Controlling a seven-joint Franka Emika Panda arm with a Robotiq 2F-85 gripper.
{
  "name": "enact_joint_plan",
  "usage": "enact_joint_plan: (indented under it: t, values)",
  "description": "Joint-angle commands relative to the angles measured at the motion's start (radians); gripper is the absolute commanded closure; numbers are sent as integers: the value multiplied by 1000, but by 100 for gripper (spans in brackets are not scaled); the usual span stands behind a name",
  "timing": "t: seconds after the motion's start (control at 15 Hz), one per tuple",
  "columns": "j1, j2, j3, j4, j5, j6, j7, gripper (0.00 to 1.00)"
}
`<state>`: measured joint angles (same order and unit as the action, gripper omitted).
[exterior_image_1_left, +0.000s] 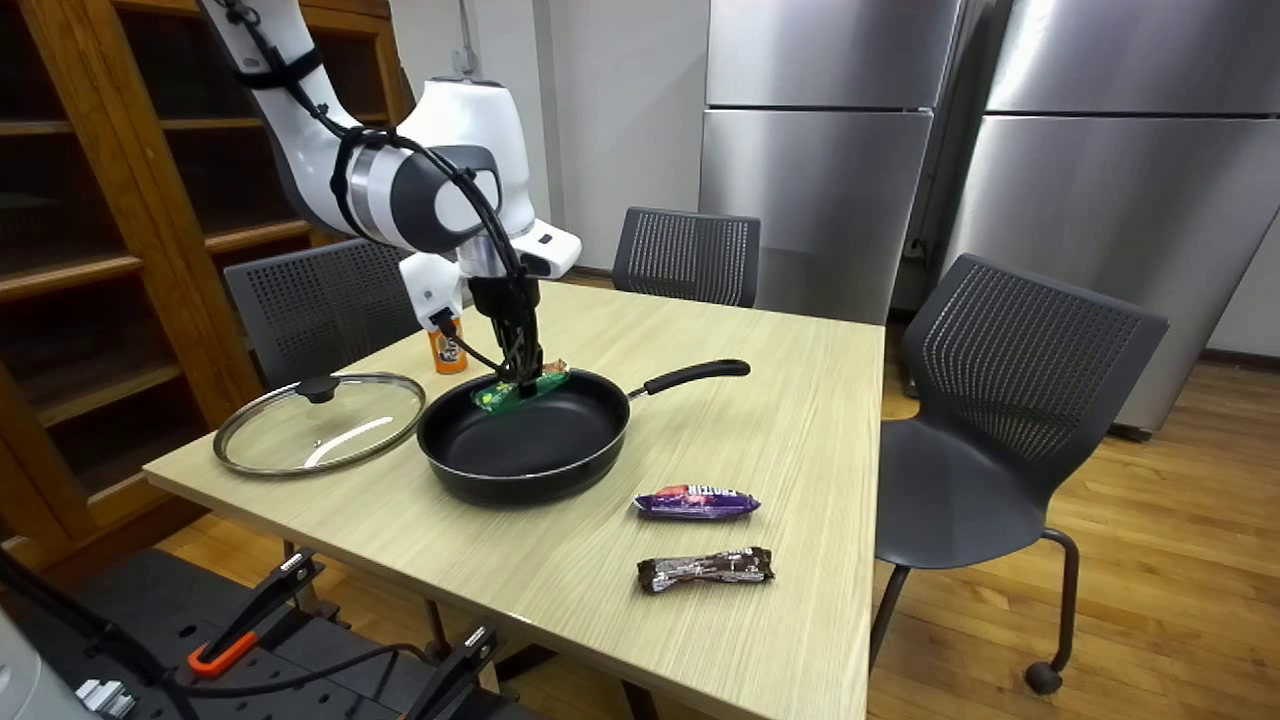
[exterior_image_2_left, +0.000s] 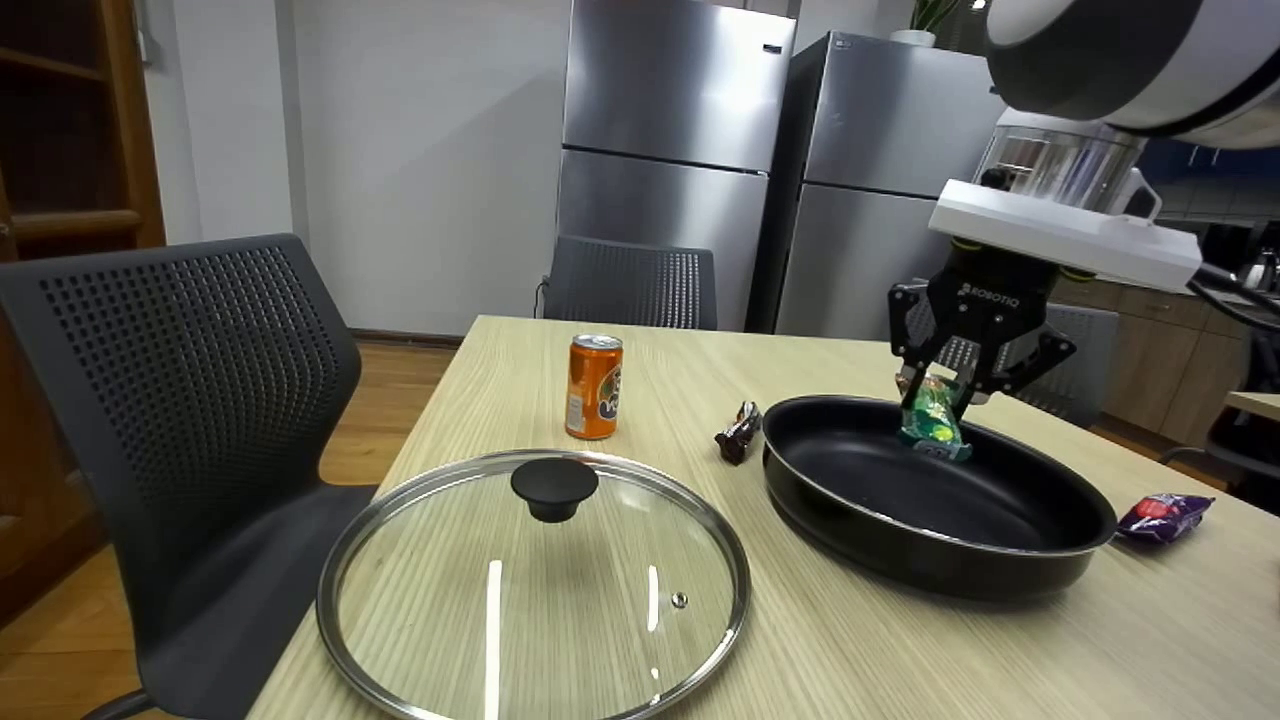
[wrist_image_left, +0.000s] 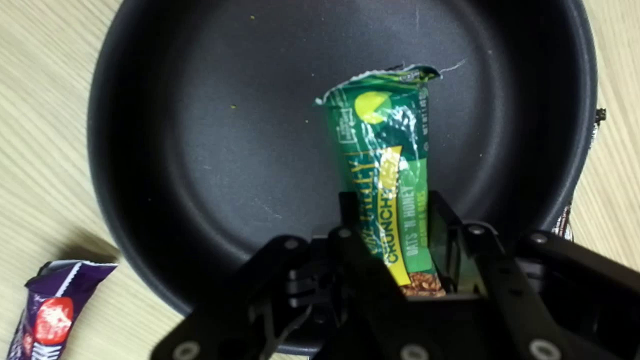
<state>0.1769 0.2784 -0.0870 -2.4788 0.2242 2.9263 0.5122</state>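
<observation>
In an exterior view, a glass lid (exterior_image_2_left: 560, 600) is set near the left edge of the table (exterior_image_2_left: 690, 375). Rightward, a green bar (exterior_image_2_left: 936, 434) is held within the rim of a black pan (exterior_image_2_left: 930, 568): pick-up seems done, release not yet made. Its upper part is pinched between the fingers of the gripper (exterior_image_2_left: 935, 406), its lower end protruding.

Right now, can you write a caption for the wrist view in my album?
The gripper holds a green snack bar over a black pan; a purple packet lies on the table.

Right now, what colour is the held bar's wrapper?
Mostly green wrapper, with yellow; clearest in the wrist view.
</observation>
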Motion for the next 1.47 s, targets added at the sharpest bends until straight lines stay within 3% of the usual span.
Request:
enact_joint_plan:
  t: [0.0,0.87,0.93,1.0,1.33,1.4]
  values:
    - [25,37,-12,42,-25,-21,54,89]
    - [91,148,-50,138,-25,-54,112,89]
    - [96,151,-54,141,-27,-58,118,52]
    - [99,153,-55,144,-27,-65,122,38]
    - [88,114,-44,116,-17,-83,110,3]
    - [86,102,-43,109,-17,-90,107,0]
